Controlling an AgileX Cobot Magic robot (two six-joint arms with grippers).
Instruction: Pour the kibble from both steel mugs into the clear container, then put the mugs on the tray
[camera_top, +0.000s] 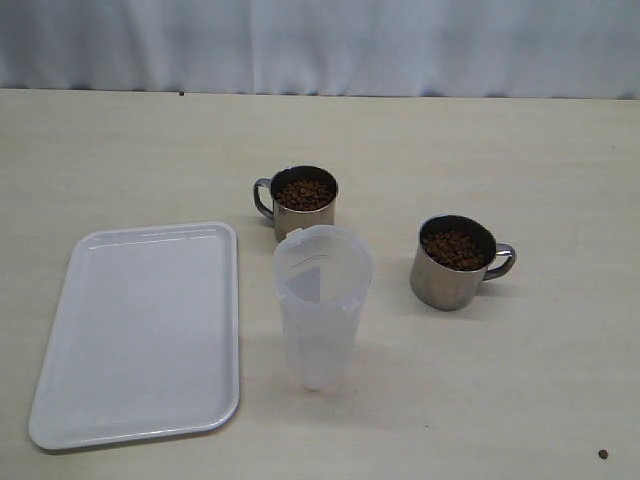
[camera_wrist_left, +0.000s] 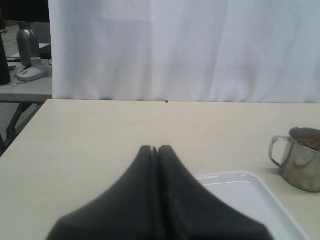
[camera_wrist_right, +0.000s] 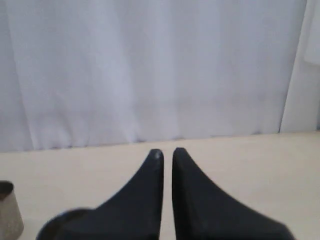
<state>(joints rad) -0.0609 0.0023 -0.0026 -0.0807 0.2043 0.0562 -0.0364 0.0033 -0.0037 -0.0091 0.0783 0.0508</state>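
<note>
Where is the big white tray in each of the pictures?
Exterior view: the tray lies on the left, beside the clear container.
Left wrist view: only one corner of it shows, just past the shut left gripper, with a steel mug beyond.
Right wrist view: not in it.
Shared landmark: the white curtain behind the table shows in all three views.

Colours recorded: tray (camera_top: 140, 330) plain white; clear container (camera_top: 318, 340) translucent whitish; far mug (camera_top: 290, 222) and right mug (camera_top: 440, 285) shiny silver; kibble (camera_top: 304, 194) dark brown; table (camera_top: 520, 380) pale beige, unpatterned.
</note>
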